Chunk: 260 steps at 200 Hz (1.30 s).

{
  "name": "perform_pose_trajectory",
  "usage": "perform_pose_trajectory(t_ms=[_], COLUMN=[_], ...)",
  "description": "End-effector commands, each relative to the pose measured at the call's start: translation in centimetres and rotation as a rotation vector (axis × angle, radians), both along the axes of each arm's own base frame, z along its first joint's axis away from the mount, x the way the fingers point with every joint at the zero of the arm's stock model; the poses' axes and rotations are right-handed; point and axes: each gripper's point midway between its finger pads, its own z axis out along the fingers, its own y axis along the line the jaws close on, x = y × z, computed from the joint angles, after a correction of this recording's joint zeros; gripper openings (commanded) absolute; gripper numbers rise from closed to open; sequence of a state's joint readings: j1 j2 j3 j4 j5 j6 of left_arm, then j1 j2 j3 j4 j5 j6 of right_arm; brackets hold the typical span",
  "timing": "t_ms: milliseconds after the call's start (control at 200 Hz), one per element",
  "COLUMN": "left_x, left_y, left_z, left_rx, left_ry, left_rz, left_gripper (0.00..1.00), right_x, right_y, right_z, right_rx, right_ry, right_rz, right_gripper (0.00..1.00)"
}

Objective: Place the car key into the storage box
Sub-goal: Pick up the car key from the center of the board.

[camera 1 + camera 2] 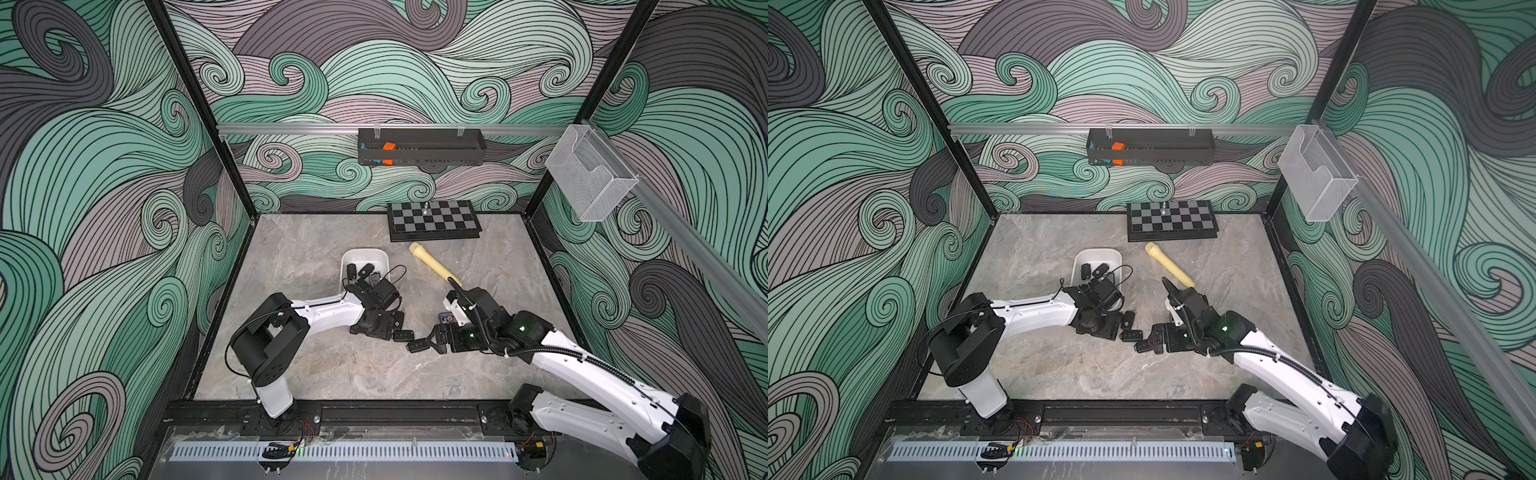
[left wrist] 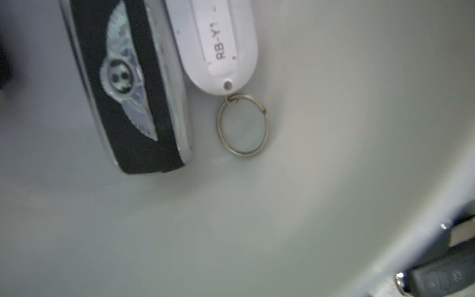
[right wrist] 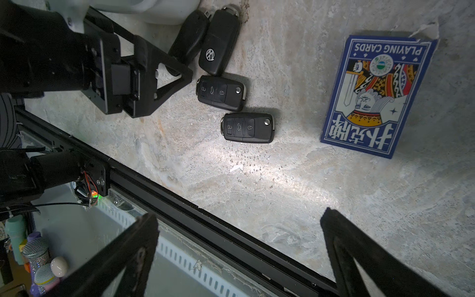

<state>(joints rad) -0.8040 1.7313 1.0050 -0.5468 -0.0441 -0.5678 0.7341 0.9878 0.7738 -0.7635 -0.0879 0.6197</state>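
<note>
The storage box (image 1: 365, 254) sits on the bench (image 1: 316, 365) on the left arm's side. The left pincer (image 1: 368, 291) hangs over its near end, with the wrist camera looking straight down onto the white floor. That placement reads as a drop-off, since the box is within this arm's easy reach. I cannot tell whether its jaws are spread or pinching anything, because no view shows them. Under that camera lie one winged-emblem key (image 2: 128, 90), flat on the floor, and one white tag (image 2: 221, 38) carrying one key ring (image 2: 243, 125). In a top view three dark fobs (image 1: 365, 271) show in the far part of the box; more may be hidden under the arm.

Four loose car keys (image 3: 248, 127) lie on the bench outside the box, strung in a line between the two arms where either could reach them. They are two three-button flip keys (image 3: 221, 92), one VW-badged key (image 3: 218, 43) and one plain oval fob (image 3: 190, 38) — the last two side by side and touching. The right pincer (image 3: 239, 216) is spread wide and empty, low over the bench with the nearest flip key just ahead of it. It is likely lined up to take that key. The job looks partly done, with some keys boxed and four to go.

One pack of playing cards (image 3: 372, 90), one cream flashlight (image 1: 432, 266) and one chessboard (image 1: 432, 220) with a single piece on it lie apart from the keys.
</note>
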Motion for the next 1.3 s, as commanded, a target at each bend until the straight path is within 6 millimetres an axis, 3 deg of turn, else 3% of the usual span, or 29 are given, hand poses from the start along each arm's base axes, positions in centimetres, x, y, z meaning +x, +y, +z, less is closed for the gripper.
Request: perform_pose_trajectory(t_ms=[0, 285, 535, 775, 1021, 1296], left_x=[0.5, 1.1, 1.0, 0.7, 0.0, -1.2], left_y=[-0.9, -2.3, -2.4, -2.2, -1.8, -0.6], left_z=[-0.5, -1.2, -1.8, -1.6, 0.4, 4.2], left_rx=[0.015, 0.027, 0.042, 0.037, -0.001, -0.063], left_ry=[0.003, 0.011, 0.025, 0.032, 0.005, -0.050], left_rz=[-0.027, -0.052, -0.062, -0.067, -0.082, -0.094], left_gripper=[0.77, 0.64, 0.41, 0.27, 0.23, 0.21], right_x=[0.1, 0.5, 0.8, 1.1, 2.0, 3.4], right_y=[0.1, 0.0, 0.2, 0.4, 0.1, 1.2], right_z=[0.3, 0.3, 0.2, 0.1, -0.1, 0.0], right_rx=[0.022, 0.017, 0.010, 0.007, -0.030, -0.021], right_ry=[-0.002, -0.002, 0.005, 0.015, 0.003, 0.001], right_rz=[-0.002, 0.004, 0.023, 0.029, 0.003, -0.006], right_gripper=[0.99, 0.99, 0.99, 0.99, 0.99, 0.99])
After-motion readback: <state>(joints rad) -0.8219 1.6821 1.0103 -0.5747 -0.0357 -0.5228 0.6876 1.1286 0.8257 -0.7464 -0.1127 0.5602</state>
